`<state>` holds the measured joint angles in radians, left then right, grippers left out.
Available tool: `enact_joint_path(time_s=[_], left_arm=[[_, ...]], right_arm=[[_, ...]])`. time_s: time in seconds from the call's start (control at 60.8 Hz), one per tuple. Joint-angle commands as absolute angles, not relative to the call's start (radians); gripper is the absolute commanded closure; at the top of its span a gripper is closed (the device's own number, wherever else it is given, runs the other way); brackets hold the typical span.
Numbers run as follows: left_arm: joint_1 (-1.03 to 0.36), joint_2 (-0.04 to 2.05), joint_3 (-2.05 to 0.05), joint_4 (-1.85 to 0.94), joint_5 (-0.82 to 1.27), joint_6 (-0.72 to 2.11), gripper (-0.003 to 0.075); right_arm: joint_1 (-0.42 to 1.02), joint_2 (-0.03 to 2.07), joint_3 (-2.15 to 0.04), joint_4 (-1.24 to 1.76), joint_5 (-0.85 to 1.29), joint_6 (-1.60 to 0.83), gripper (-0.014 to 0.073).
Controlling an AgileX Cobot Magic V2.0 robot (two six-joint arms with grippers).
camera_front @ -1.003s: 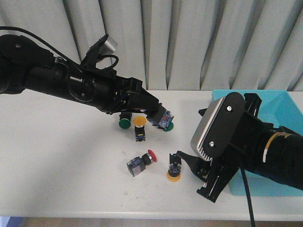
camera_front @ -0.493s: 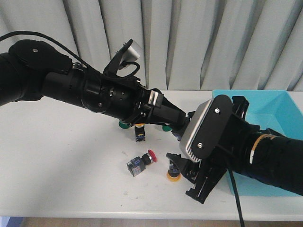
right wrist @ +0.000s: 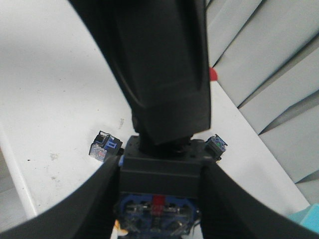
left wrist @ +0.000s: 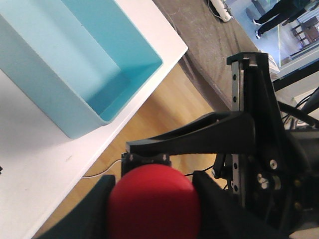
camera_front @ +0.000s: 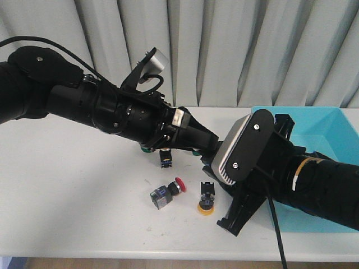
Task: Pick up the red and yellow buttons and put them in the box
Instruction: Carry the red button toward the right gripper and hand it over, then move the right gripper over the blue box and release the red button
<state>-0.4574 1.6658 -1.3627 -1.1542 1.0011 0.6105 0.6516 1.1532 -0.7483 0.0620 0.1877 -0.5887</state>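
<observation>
My left gripper [camera_front: 208, 148] reaches across the table's middle and is shut on a red button; its round red cap [left wrist: 154, 204] fills the gap between the fingers. My right gripper [camera_front: 213, 163] meets it there. In the right wrist view the same button's black body [right wrist: 159, 172] sits between the right fingers [right wrist: 94, 199], which touch both its sides. A second red button [camera_front: 168, 193] lies on its side on the table. A yellow button [camera_front: 206, 203] stands cap down beside it. Another yellow one [camera_front: 166, 159] is half hidden under the left arm. The turquoise box [camera_front: 328, 120] is at the right.
Green-capped buttons [camera_front: 147, 149] lie under the left arm, mostly hidden. In the left wrist view the box [left wrist: 99, 64] sits near the white table's edge [left wrist: 30, 164], with wooden floor beyond. Grey curtains hang behind the table.
My right gripper has closed at the left gripper's tip and now flanks the red button. The left arm came further right, then held still.
</observation>
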Motion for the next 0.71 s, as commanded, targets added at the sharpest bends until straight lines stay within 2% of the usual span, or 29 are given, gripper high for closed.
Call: enact_joint_path(time_s=[0.0, 0.197, 0.313, 0.411, 0.609, 0.691], left_arm=[[-0.467, 1.619, -1.389, -1.235, 1.005, 0.612, 0.0716], [-0.468, 1.619, -1.389, -1.228, 0.974, 0.74, 0.068], [-0.475, 1.619, -1.389, -1.228, 0.956, 0.814, 0.0612], [-0.48, 1.619, -1.389, -1.228, 0.954, 0.82, 0.0516], [-0.487, 1.619, -1.389, -1.201, 0.969, 0.819, 0.0255], [-0.487, 1.619, -1.389, -1.201, 0.986, 0.819, 0.019]], right_arm=[[0.65, 1.137, -0.776, 0.065, 0.099, -0.593, 0.0602], [0.65, 1.137, -0.776, 0.062, 0.099, -0.593, 0.0599], [0.65, 1.137, -0.776, 0.062, 0.098, -0.593, 0.0599], [0.65, 1.137, -0.777, 0.061, 0.094, -0.593, 0.0598], [0.65, 1.137, -0.777, 0.061, 0.057, -0.592, 0.0596], [0.635, 1.137, -0.777, 0.064, 0.051, -0.588, 0.0596]])
